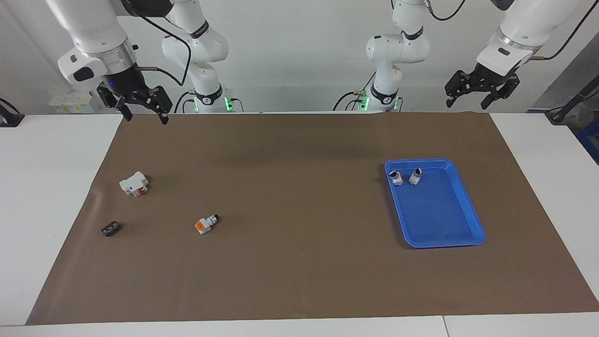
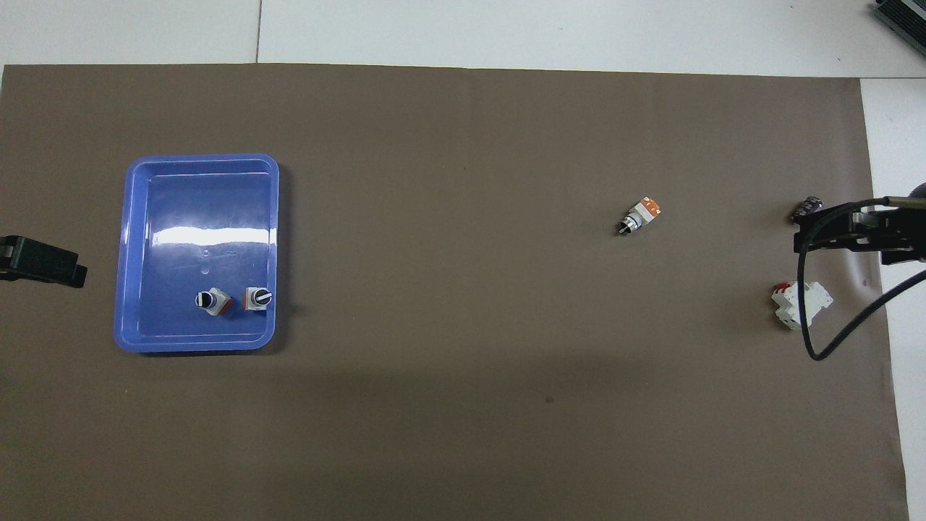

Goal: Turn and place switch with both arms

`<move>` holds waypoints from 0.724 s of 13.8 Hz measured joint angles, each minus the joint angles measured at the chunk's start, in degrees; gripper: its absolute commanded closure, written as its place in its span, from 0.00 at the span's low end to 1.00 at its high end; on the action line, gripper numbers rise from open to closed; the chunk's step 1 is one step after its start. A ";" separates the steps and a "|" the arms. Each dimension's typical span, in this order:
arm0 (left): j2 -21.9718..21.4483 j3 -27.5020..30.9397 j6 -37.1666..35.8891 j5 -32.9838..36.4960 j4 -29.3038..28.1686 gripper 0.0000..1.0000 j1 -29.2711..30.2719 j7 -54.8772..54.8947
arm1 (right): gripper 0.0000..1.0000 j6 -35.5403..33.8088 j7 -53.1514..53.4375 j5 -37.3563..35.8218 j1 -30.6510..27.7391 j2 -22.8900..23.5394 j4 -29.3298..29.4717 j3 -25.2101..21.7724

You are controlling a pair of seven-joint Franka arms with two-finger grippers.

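The switch (image 1: 206,224) (image 2: 641,215) lies on its side on the brown mat, toward the right arm's end. Its orange end points away from the robots and its black knob toward them. My right gripper (image 1: 145,112) (image 2: 843,235) hangs open and empty, high over the right arm's end of the mat and well apart from the switch. High over the left arm's end of the table, beside the blue tray (image 1: 435,242) (image 2: 195,161), my left gripper (image 1: 468,100) (image 2: 69,271) is also open and empty. Both arms wait.
Two more switches (image 1: 396,177) (image 1: 415,176) stand knob-up in the tray's corner nearest the robots. A white block with a red part (image 1: 134,183) and a small flat black piece (image 1: 110,229) lie near the mat's end by the right arm.
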 measured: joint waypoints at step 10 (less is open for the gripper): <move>-0.07 0.05 0.00 0.00 -0.08 0.00 0.00 0.00 | 0.00 7.50 0.56 0.00 0.06 -0.01 -0.90 0.05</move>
